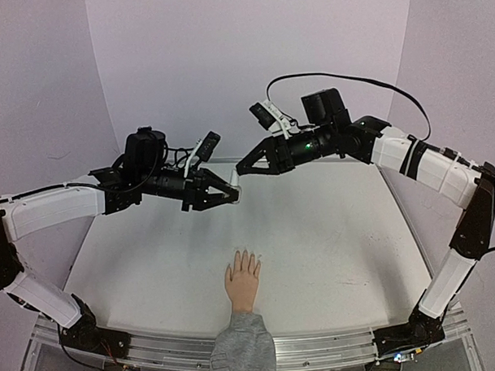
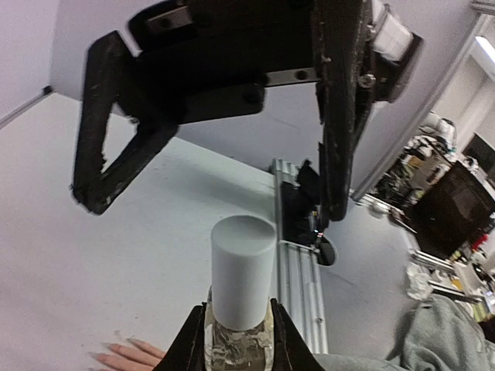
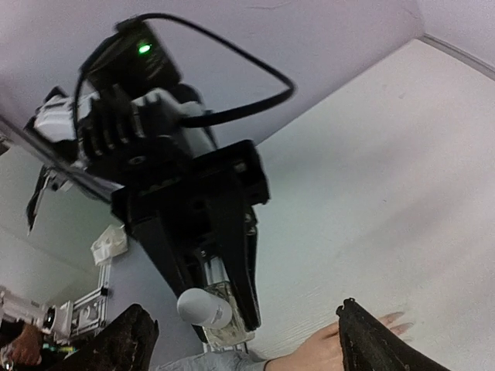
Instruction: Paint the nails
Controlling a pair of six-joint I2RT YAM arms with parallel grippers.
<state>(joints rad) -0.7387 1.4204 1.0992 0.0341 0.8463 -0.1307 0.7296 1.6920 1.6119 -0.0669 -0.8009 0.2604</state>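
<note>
Bottle (image 2: pixel 242 270) with pale cap, mottled label illegible, sits clamped in left claw (image 2: pixel 238 344); right claw (image 3: pixel 247 344) gapes wide.

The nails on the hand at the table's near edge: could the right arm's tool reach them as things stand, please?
Probably yes: the right tool hovers open and empty over the table, and nothing lies between it and the nails.

The left arm (image 1: pixel 53 210) and right arm (image 1: pixel 430 164) wear white shells over black joints. Each ends in a black, wedge-shaped tool: the left tool (image 1: pixel 231 194) and the right tool (image 1: pixel 242 167). A black cable (image 1: pixel 349 77) arcs over the right arm, where a green light (image 1: pixel 309 145) glows. Small screws (image 2: pixel 366 79) stud the right tool's frame.
</note>
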